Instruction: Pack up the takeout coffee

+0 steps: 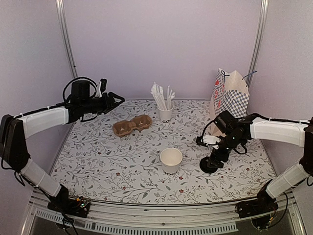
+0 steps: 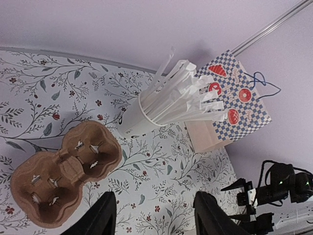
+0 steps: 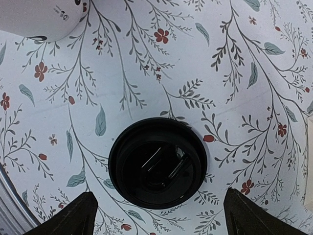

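The takeout coffee cup (image 1: 171, 159) stands open at the table's front middle, white with dark lettering, with no lid on it. Its round black lid (image 1: 210, 165) lies flat on the table to the cup's right. My right gripper (image 1: 218, 152) hangs open just above the lid. In the right wrist view the lid (image 3: 157, 164) lies between the spread fingertips of the gripper (image 3: 164, 218), untouched, and the cup's base (image 3: 39, 19) shows at the top left. My left gripper (image 1: 119, 100) is open and empty, high above the back left; it also shows in the left wrist view (image 2: 156, 218).
A brown pulp cup carrier (image 1: 132, 126) (image 2: 63, 171) lies at the back left. A white cup of wrapped straws (image 1: 165, 113) (image 2: 142, 115) stands behind the middle. A checkered paper bag (image 1: 230, 95) (image 2: 234, 103) stands at the back right.
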